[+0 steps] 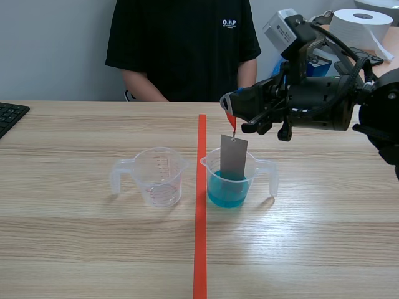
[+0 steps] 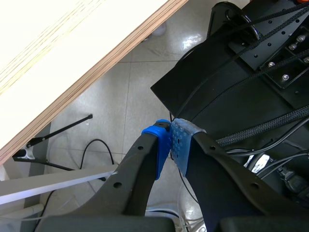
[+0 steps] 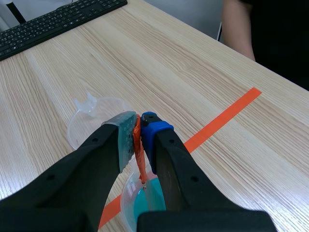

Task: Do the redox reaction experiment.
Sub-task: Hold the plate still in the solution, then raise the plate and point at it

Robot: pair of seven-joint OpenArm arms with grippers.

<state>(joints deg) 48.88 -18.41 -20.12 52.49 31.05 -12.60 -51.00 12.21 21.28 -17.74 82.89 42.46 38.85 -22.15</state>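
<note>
Empty cup [image 1: 159, 176] left of tape line [image 1: 201, 218]; filled cup [image 1: 232, 180] just right, plate [image 1: 233, 157] partly inside; keyboard [image 1: 9, 116] far left

Office-type room set up as a robot lab bench. Light wood desk [image 1: 75, 249] with a black keyboard [image 1: 9, 115] at its edge, a plain grey wall [image 1: 56, 50] behind and a person [image 1: 181, 50] seated across. Paper roll [image 1: 361, 25] at the back. Tape line [image 1: 200, 237] on the desk. Empty plastic cup [image 1: 159, 177] and cup of blue liquid [image 1: 227, 193]. Below are a tiled floor [image 2: 140, 82] and cables [image 2: 263, 127].
</note>
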